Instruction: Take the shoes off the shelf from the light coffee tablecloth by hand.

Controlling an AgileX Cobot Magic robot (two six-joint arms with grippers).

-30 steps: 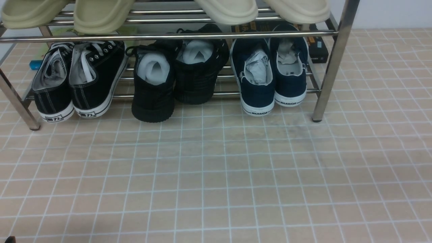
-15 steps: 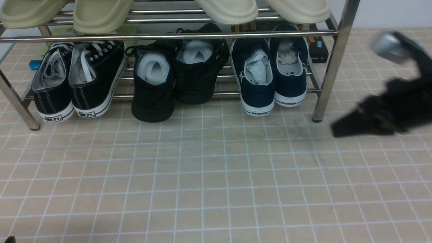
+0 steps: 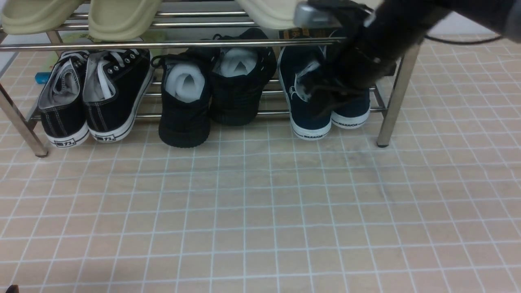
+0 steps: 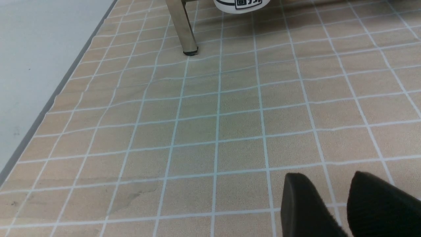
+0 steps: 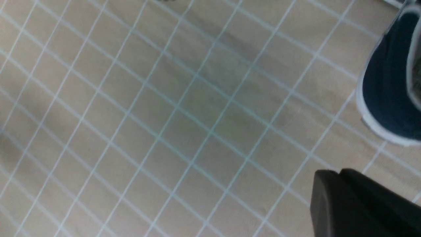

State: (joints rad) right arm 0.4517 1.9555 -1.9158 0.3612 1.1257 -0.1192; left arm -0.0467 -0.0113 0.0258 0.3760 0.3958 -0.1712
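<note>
Pointing heels toward the robot, the shoes (image 3: 309, 118) lie front-to-back behind the blurred, closed-together right hand (image 3: 315, 97).

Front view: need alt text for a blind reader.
The blurred right gripper is at the navy slip-ons on the lower tier of the chrome shelf. Left of them sit all-black shoes and black lace-up sneakers; beige slippers lie above, gridded tan tablecloth in front.

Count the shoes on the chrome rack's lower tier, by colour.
Black canvas lace-up sneakers with white soles: 2
All-black chunky-soled shoes: 2
Navy-blue canvas slip-ons with white soles: 2
Total: 6
</note>
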